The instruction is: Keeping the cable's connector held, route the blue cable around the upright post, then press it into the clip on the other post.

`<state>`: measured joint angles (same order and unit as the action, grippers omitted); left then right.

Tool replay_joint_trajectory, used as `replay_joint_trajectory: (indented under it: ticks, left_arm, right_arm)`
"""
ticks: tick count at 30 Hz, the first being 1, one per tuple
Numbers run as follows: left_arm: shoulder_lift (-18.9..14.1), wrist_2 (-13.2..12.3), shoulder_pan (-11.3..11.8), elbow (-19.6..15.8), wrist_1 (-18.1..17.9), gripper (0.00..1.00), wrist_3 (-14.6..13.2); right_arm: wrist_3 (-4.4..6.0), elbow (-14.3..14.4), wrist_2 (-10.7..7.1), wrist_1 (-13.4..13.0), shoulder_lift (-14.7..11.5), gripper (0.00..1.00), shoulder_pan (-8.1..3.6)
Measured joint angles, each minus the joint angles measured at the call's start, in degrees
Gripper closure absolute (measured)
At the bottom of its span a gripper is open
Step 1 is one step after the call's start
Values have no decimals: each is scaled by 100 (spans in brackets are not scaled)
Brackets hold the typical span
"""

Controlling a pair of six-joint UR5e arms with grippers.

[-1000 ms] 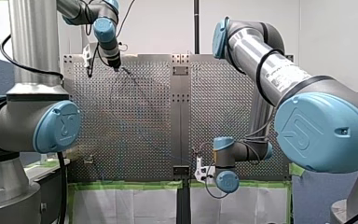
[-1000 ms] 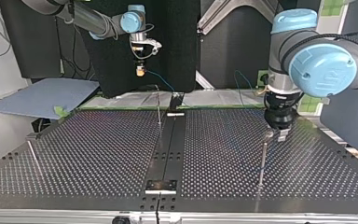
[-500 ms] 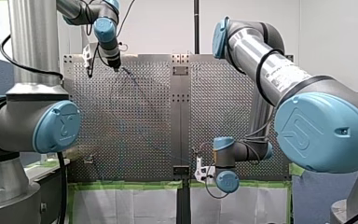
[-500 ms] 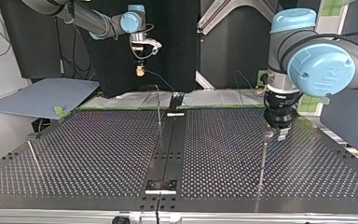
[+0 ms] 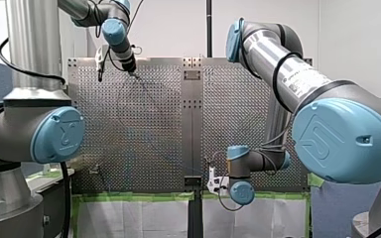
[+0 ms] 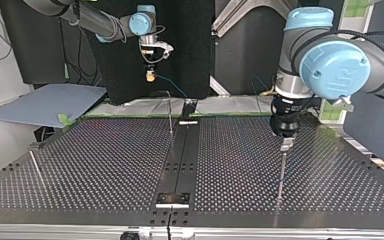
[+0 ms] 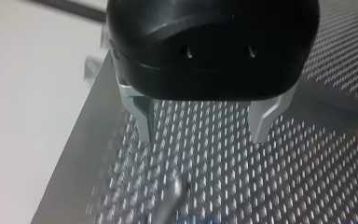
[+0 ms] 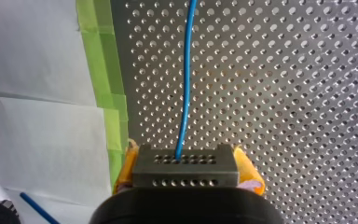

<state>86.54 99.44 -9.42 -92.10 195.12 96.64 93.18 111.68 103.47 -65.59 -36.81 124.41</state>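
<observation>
Blue cable (image 8: pixel 185 79) hard to trace, right claw (image 8: pixel 186 170) pinching connector (image 8: pixel 185 180), left claw (image 7: pixel 201 137) spread.

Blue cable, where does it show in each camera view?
Front view: blue cable, faint line near my left gripper.
Top view: slants down from my right gripper.
Left wrist view: perhaps a blue blur ahead.
Right wrist view: leaves the connector, running ahead.
Shared landmark: perforated table.

Blue cable (image 8: pixel 186 79), silver hole-dotted table (image 8: pixel 284 93) (green tape (image 8: pixel 103 70) edging).
</observation>
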Motion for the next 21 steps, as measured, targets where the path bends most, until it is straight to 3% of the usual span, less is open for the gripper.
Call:
replay_joint_trajectory:
  ticks: [17, 21]
  left_arm:
    - [699, 410, -927, 5, -729, 0, -949]
    - [874, 511, -1019, 67, -751, 0, -1142]
  right_arm:
    - [12, -1, 11, -44, 1, 100, 0]
    - [16, 0, 8, -64, 0, 100, 1]
